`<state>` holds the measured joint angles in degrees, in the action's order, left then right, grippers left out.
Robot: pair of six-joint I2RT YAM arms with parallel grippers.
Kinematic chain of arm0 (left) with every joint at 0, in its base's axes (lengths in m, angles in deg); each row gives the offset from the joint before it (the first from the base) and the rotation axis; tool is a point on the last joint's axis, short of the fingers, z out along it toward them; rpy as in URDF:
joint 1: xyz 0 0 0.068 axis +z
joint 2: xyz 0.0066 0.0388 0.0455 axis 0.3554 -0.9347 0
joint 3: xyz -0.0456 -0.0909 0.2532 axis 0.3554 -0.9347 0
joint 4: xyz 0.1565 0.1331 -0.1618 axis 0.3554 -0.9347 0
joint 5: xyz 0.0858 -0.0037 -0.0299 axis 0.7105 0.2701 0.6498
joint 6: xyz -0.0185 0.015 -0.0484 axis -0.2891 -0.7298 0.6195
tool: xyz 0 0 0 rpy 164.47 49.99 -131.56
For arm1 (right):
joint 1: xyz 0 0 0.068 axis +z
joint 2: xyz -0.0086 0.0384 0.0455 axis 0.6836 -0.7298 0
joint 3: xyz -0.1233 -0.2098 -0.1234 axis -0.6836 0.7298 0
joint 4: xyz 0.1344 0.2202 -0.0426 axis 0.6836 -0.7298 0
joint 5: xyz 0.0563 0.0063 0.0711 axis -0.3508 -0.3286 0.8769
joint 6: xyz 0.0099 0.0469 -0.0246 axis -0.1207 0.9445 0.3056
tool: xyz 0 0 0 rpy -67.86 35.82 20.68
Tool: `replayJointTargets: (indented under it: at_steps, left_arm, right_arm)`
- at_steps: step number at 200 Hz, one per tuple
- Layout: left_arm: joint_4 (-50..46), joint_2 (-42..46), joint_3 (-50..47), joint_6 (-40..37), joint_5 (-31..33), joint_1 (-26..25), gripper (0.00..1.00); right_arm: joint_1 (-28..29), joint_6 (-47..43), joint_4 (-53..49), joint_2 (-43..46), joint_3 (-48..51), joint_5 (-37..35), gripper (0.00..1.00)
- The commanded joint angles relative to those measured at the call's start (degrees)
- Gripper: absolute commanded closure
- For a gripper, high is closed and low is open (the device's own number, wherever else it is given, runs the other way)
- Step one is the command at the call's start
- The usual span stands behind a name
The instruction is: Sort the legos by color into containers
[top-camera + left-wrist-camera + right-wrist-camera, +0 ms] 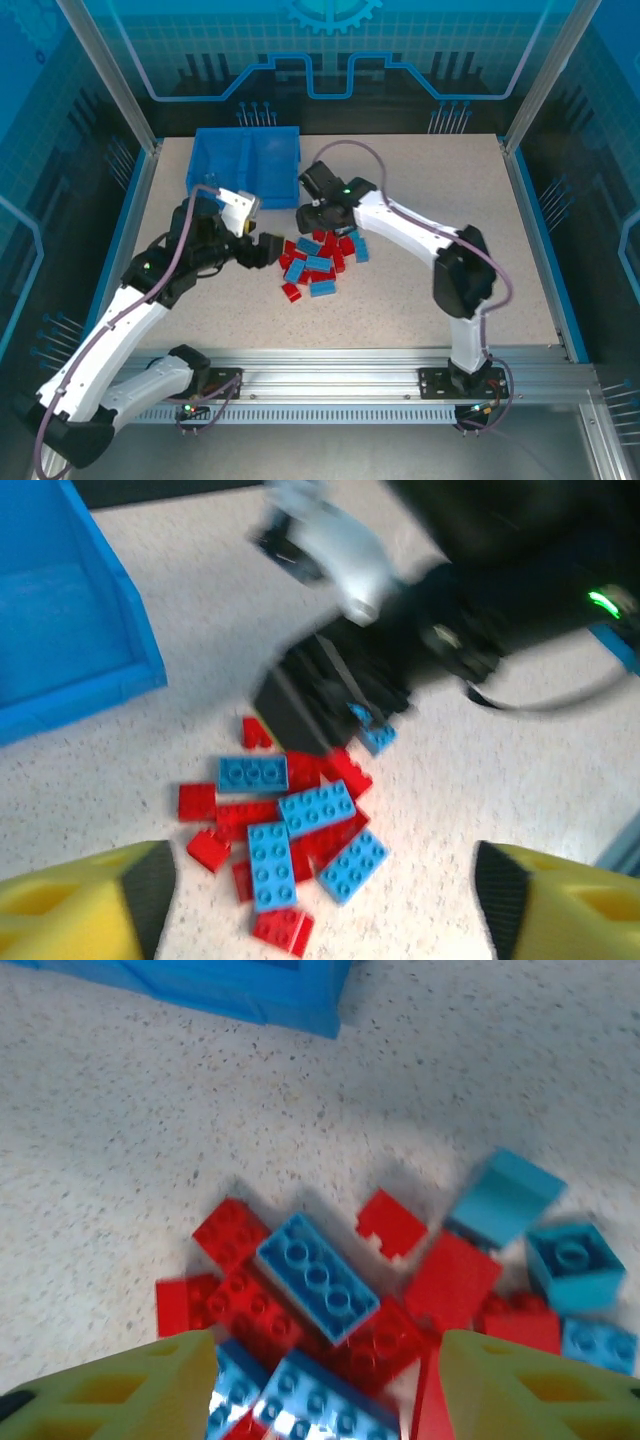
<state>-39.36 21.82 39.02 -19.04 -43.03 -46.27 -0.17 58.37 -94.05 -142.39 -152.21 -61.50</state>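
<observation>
Small red and light-blue plastic bricks (318, 262) piled mid-table, nearside of the blue divided plastic bin (225, 165); left gripper (325, 885) spread empty, right gripper (325, 1385) above them, grip untellable: arms could collide or pinch mixed colours

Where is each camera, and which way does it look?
Top external: high behind the robot, looking down on table, blue bin, lego pile; left gripper and right gripper show.
Left wrist: behind the left gripper, facing pile and right gripper; own yellow fingers show.
Right wrist: close over the pile; own yellow fingers show.
All share the pile and bin.
</observation>
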Motion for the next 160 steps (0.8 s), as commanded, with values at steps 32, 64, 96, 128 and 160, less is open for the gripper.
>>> replayJointTargets:
  at_steps: [32,64,96,128,160]
  left_arm:
    - [-11.19,3.75,-0.51,-13.45,-2.27,-0.61,0.01]
    - [-8.40,7.34,-7.43,-15.36,-2.51,-0.65,0.01]
    - [-6.37,7.52,-10.06,-16.26,-5.25,-0.64,0.01]
    - [-6.04,6.51,-10.29,-16.52,-5.04,-0.65,0.01]
    - [-5.94,6.70,-10.41,-16.74,-3.98,-0.60,0.01]
  right_arm:
    - [-0.13,-24.26,-9.24,-12.54,-10.36,-6.20,0.43]
    - [-0.61,-31.55,-9.33,-16.15,-11.15,-9.18,0.47]
    - [-1.63,-32.75,-8.77,-18.25,-12.50,-7.24,0.56]
    - [-3.01,-33.28,-8.74,-20.91,-14.17,-3.92,0.58]
    - [-4.02,-33.06,-9.60,-22.49,-15.09,0.97,0.66]
